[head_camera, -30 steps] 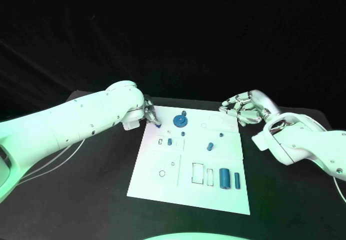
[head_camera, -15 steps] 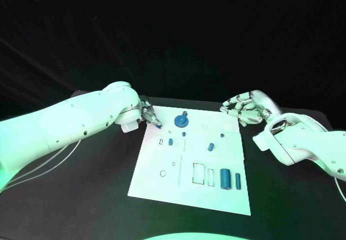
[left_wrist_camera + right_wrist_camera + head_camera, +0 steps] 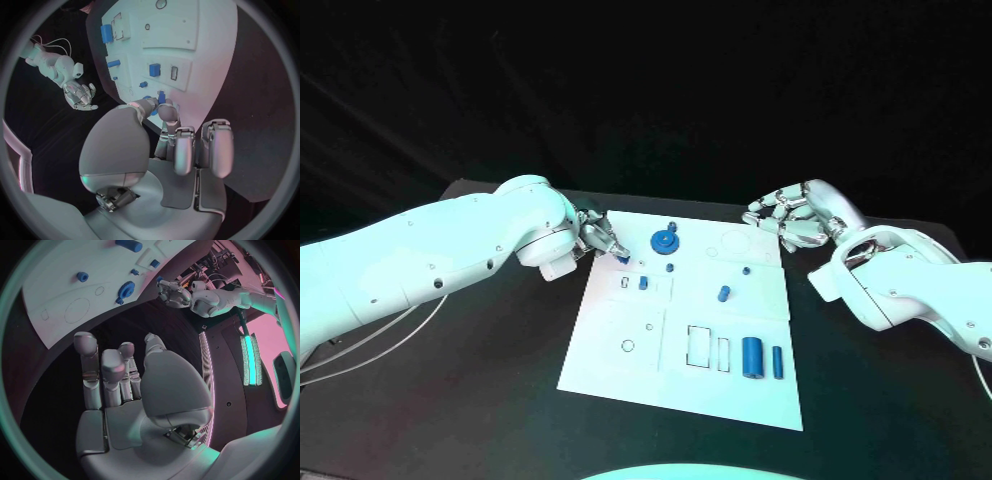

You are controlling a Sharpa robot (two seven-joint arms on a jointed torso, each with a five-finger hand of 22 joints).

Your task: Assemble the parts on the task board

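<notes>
The white task board (image 3: 682, 380) lies in the middle of the black table (image 3: 473, 400), and the left hand (image 3: 600, 238) sits at its far left corner, thumb and a fingertip (image 3: 161, 107) pressed together on a small blue part (image 3: 161, 96) right at the board's edge (the left wrist view shows the piece pinched between them, the other fingers curled back beside it). Just beside that hand, further along the board's far edge, stands a blue gear-like disc (image 3: 662, 240) with a small blue peg (image 3: 671, 227) next to it. Near the middle of the board lies a tilted blue capsule-shaped part (image 3: 723, 293), and near its right front corner two blue cylinders (image 3: 751, 354) lie side by side. A small blue block (image 3: 643, 283) sits in a recess just in front of the left hand. The right hand (image 3: 792, 216) hovers off the board's far right corner, well apart from every part, holding nothing; its fingers (image 3: 100, 370) are loosely apart and slightly bent.
</notes>
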